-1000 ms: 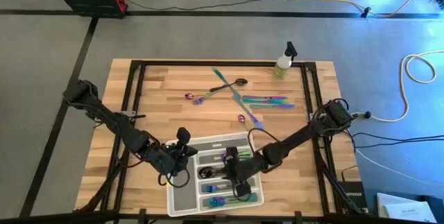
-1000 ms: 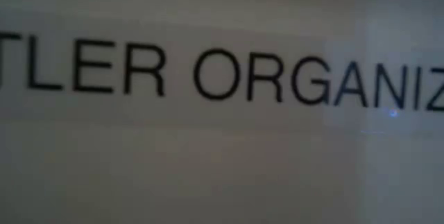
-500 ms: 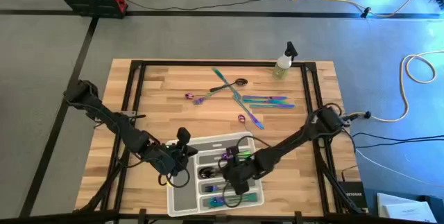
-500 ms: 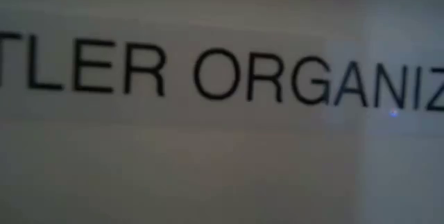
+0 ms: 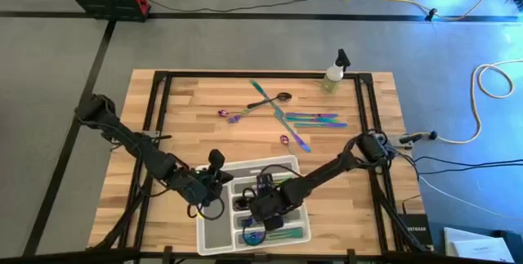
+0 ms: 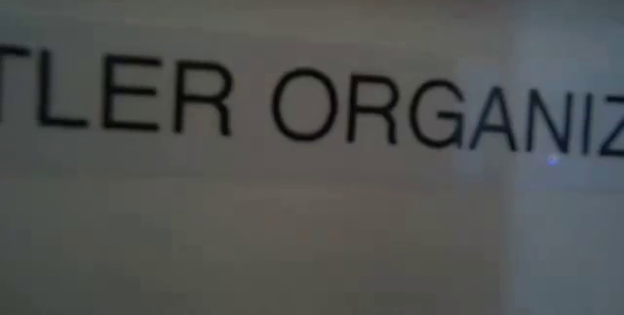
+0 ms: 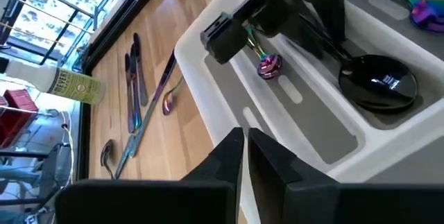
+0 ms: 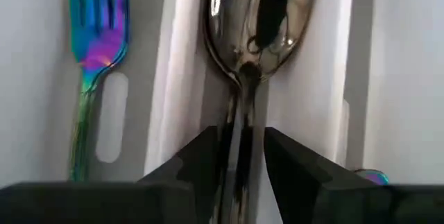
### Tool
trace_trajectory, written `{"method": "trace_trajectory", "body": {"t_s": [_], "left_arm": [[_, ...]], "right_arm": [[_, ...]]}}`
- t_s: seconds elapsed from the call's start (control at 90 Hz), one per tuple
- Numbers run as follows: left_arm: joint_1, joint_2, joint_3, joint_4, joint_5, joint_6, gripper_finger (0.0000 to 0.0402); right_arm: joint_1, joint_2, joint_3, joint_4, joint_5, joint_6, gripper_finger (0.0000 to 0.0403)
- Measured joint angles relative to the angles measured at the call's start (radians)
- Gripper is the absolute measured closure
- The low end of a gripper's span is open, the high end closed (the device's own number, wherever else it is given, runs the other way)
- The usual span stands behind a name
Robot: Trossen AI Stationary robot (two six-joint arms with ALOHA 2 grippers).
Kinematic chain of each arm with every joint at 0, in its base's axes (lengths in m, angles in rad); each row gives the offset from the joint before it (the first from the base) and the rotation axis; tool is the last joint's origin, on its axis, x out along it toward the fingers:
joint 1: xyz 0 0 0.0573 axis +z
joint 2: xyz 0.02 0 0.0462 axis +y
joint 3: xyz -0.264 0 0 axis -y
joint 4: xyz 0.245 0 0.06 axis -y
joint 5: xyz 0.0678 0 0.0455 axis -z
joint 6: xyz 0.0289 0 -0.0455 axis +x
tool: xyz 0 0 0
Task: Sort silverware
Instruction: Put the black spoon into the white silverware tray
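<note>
Silverware is split between the translucent white tray [image 5: 214, 235] at the near edge of the wooden surface [image 5: 196, 125] and a loose scatter farther back. Inside the tray, the right claw [image 5: 263, 208] reaches down over a middle compartment, its fingers [image 8: 201, 158] set close on either side of the handle of a dark spoon [image 8: 255, 23] that lies lengthwise in its slot; whether they actually press the handle, I cannot tell. An iridescent fork [image 8: 94, 50] lies in the neighbouring compartment, prongs the same way as the spoon's bowl. The left claw [image 5: 214, 181] rests at the tray's left rim, its fingers [image 7: 225, 158] pressed nearly together and holding nothing. Back on the surface lie two crossed pieces, one teal and one dark spoon [image 5: 274, 99], three iridescent knives [image 5: 317, 118] side by side, and a few small purple-tipped pieces [image 5: 231, 115] near the middle. A spray bottle [image 5: 335, 73] stands at the far right corner. Low view shows only blurred black lettering.
</note>
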Motion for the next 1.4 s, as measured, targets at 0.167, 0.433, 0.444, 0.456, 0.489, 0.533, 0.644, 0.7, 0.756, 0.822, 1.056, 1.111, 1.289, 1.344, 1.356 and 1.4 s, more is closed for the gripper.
{"method": "trace_trajectory", "body": {"t_s": [0.167,0.433,0.444,0.456,0.489,0.533,0.644,0.7,0.756,0.822,1.056,1.111,1.289,1.344,1.356,1.4], "left_arm": [[0.0,0.0,0.0,0.0,0.0,-0.003,0.0395],[0.0,0.0,0.0,0.0,0.0,-0.005,0.0395],[0.0,0.0,0.0,0.0,0.0,-0.005,0.0395],[0.0,0.0,0.0,0.0,0.0,-0.005,0.0395],[0.0,0.0,0.0,0.001,0.0,-0.005,0.0395],[0.0,0.0,0.0,0.0,0.0,-0.006,0.0395],[0.0,0.0,0.0,0.001,0.0,-0.007,0.0395],[0.0,0.0,0.0,0.0,0.0,-0.007,0.0395],[0.0,0.0,0.0,0.001,0.0,-0.007,0.0395],[0.0,0.0,0.0,0.001,0.0,-0.007,0.0395],[0.0,0.0,0.0,0.0,0.0,-0.007,0.0395],[0.0,0.0,0.0,0.0,0.0,-0.007,0.0395],[0.0,0.0,0.0,-0.002,0.001,-0.007,0.0395],[0.0,0.0,0.0,-0.005,0.0,-0.008,0.0395],[0.0,0.0,0.0,-0.007,0.001,-0.009,0.0395],[0.0,0.0,0.0,-0.013,0.001,-0.013,0.0395]], "right_arm": [[-0.01,0.0,0.001,-0.013,-0.014,0.0,0.0299],[-0.01,0.018,0.001,-0.007,-0.012,-0.001,0.0299],[-0.01,0.02,0.001,-0.007,-0.012,-0.001,0.0299],[-0.01,0.022,0.002,-0.007,-0.012,0.0,0.0299],[-0.01,0.026,0.003,-0.007,-0.012,0.0,0.0299],[-0.01,0.036,0.004,-0.007,-0.01,0.0,0.0299],[-0.008,0.041,0.003,-0.009,0.011,-0.001,0.0308],[-0.006,0.042,0.003,-0.009,0.019,-0.003,0.0322],[-0.006,0.038,0.005,-0.012,0.019,-0.006,0.0341],[-0.006,0.037,0.005,-0.01,0.022,-0.006,0.0364],[-0.007,0.04,0.005,-0.01,0.032,-0.007,0.0392],[-0.007,0.041,0.012,-0.014,0.032,-0.006,0.0384],[-0.008,0.046,0.045,-0.037,0.032,-0.006,0.0372],[-0.009,0.048,0.057,-0.042,0.031,-0.006,0.0372],[-0.009,0.048,0.059,-0.041,0.029,-0.006,0.0372],[-0.01,0.048,0.065,-0.04,0.018,-0.006,0.0371]]}}
